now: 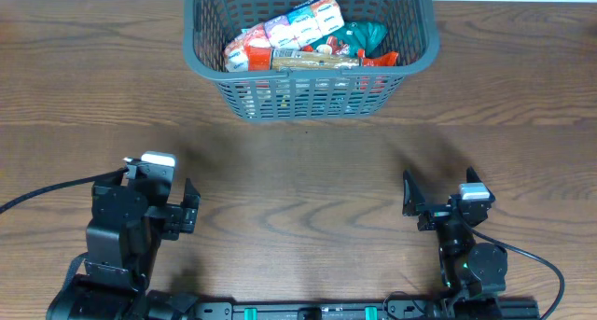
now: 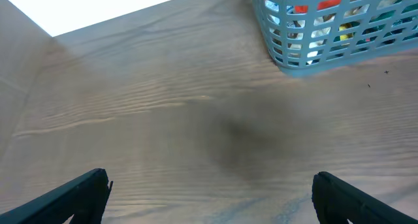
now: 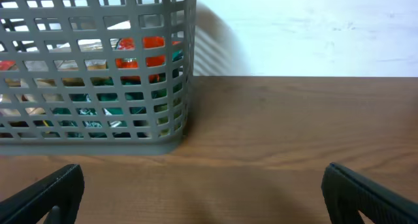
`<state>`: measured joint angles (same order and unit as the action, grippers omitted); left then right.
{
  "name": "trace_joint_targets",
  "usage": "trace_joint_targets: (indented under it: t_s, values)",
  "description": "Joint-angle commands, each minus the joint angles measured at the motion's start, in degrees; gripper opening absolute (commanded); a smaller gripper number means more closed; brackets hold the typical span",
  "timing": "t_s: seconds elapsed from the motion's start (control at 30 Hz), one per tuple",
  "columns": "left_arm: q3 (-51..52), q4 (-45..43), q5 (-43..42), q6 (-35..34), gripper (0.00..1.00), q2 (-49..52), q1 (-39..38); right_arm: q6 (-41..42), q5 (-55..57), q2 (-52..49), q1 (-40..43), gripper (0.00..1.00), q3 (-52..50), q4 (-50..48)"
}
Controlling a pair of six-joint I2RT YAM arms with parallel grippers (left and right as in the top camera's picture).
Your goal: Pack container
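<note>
Packets (image 1: 298, 31) are lying in the top-centre container (image 1: 308, 94), so we are holding left gripper (image 2: 210, 178) and right gripper (image 3: 202, 168) raised, wide open, empty.

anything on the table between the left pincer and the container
Nothing; the left wrist view shows only bare wooden table between the left pincer and the container.

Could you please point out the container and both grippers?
container (image 1: 280, 96): overhead view, on its front wall.
left gripper (image 2: 210, 182): left wrist view, midway between fingertips.
right gripper (image 3: 202, 176): right wrist view, midway between fingertips.
</note>
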<state>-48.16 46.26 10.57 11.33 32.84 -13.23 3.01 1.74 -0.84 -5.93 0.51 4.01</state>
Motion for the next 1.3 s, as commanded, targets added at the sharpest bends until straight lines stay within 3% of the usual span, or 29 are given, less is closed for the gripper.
trace_joint_targets:
  t_s: [0.0,0.57,0.77,0.87,1.1,1.27]
  values:
    - [0.42,-0.02,0.44,-0.52,0.99,-0.20,-0.09,-0.46,-0.04,0.52,-0.48,0.99,-0.22,0.11]
    - [0.42,1.31,0.28,-1.07,0.99,-0.37,-0.02,-0.48,-0.04,0.52,-0.48,0.99,-0.22,0.11]
    - [3.91,5.31,-6.58,-15.08,0.99,-7.80,3.56,-0.46,-0.04,0.52,-0.48,0.99,-0.22,0.11]
    - [9.88,-0.35,-6.73,-18.53,0.99,-15.08,4.55,-0.48,-0.04,0.52,-0.48,0.99,-0.22,0.11]
    - [28.74,-28.72,-5.51,-18.49,0.98,-28.98,4.55,-0.46,-0.04,0.52,-0.48,0.99,-0.22,0.11]
    - [39.58,-41.53,-5.22,-18.53,0.98,-32.61,4.55,-0.46,-0.04,0.52,-0.48,0.99,-0.20,0.11]
